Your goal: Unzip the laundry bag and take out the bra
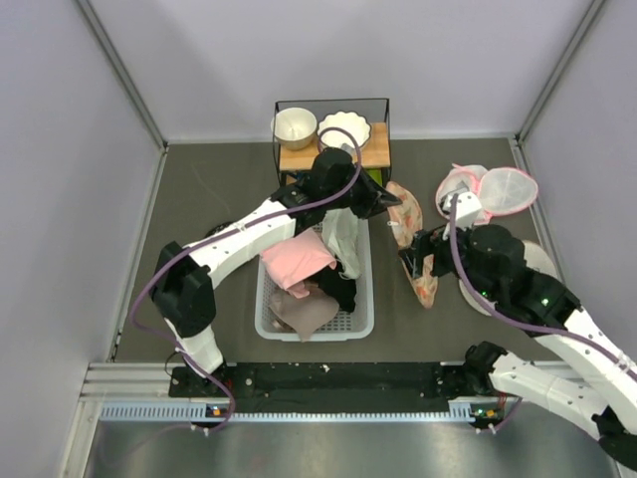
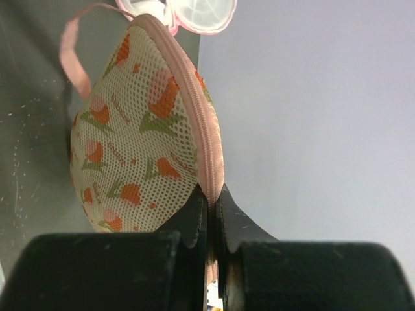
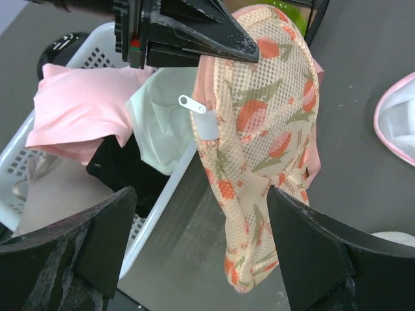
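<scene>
The floral laundry bag [image 1: 413, 249] hangs in the air right of the white basket [image 1: 363, 324]. My left gripper [image 1: 390, 202] is shut on its top edge; the left wrist view shows the jaws [image 2: 213, 194] pinching the pink zipper trim of the bag [image 2: 139, 136]. My right gripper [image 1: 416, 261] is open, its fingers either side of the hanging bag [image 3: 259, 149] without touching it. A silver zipper pull [image 3: 192, 103] sticks out near the top. Soft black fabric [image 3: 123, 168] lies in the basket [image 1: 343, 284].
The basket also holds a pink cloth [image 1: 296, 261], a pale green-white cloth [image 3: 162, 123] and beige fabric [image 1: 304, 311]. A wire shelf with two bowls [image 1: 296, 127] stands behind. White mesh domes with pink rims [image 1: 493, 189] and a pale round pad [image 1: 540, 261] lie at the right.
</scene>
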Tool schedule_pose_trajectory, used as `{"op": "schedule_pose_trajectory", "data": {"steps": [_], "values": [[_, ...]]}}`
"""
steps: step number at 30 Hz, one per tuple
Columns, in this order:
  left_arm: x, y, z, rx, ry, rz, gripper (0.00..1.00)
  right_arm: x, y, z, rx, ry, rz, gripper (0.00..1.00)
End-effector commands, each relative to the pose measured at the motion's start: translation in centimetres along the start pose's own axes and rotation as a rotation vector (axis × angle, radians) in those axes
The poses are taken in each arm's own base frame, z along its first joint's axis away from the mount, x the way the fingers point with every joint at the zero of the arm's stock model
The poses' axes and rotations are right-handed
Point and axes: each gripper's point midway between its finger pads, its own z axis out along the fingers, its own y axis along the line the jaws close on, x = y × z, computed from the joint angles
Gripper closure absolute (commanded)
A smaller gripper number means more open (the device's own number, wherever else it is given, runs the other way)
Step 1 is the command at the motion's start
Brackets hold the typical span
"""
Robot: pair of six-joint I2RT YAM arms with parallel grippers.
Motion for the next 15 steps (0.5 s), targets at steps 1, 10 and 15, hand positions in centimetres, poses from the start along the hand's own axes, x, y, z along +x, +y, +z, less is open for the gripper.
{"op": "schedule_pose_trajectory", "data": {"steps": [1,10,15], "values": [[-0.8,-1.9,-0.3,0.035,-0.033,-0.058,1.0,-0.4,-0.2,1.2,0.096,-0.048,-0.072,0.18],[-0.2,-1.5,-0.5,0.037,-0.01,-0.083,1.0,0.5,-0.8,4.9,0.257,-0.049,-0.077,0.28],[0.0,-1.3,-1.0,0.051,-0.016,-0.081,1.0,0.2,-1.4,5.7,0.299,-0.111,-0.089,0.41]]}}
